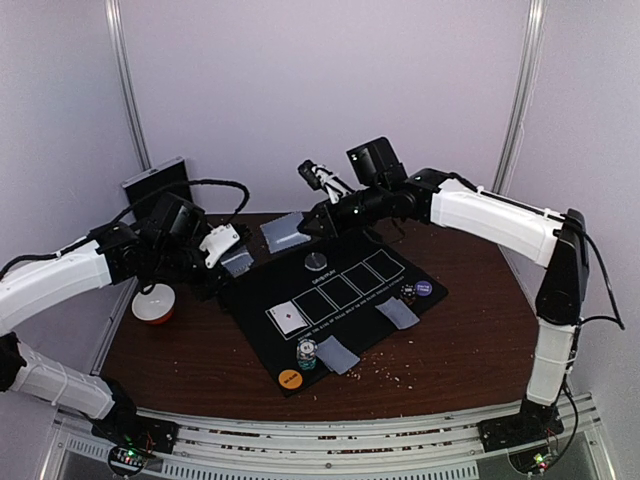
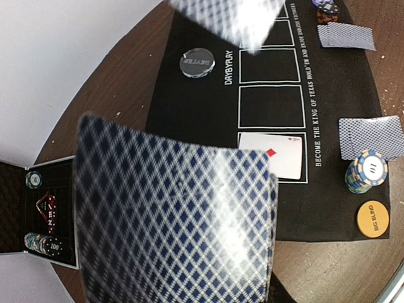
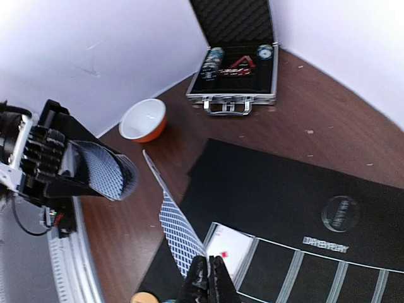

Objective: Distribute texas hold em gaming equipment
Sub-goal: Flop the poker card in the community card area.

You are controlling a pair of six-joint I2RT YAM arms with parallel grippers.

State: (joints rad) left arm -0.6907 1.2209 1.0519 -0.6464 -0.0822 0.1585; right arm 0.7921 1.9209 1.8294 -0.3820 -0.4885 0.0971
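Blue-diamond card backs fill the left wrist view: a deck (image 2: 177, 221) clamped in the left gripper (image 3: 63, 165), hanging off the ten o'clock edge of the black mat (image 1: 255, 300) in the overhead view. At the deck's two o'clock, with a narrow gap between them, the right gripper (image 3: 207, 278) has its fingers pressed together on the edge of a single card (image 3: 175, 230). Below, bare mat boxes run from one face-up card (image 1: 288, 318) toward two o'clock. A bowl (image 1: 154, 305) sits at the deck's eight o'clock.
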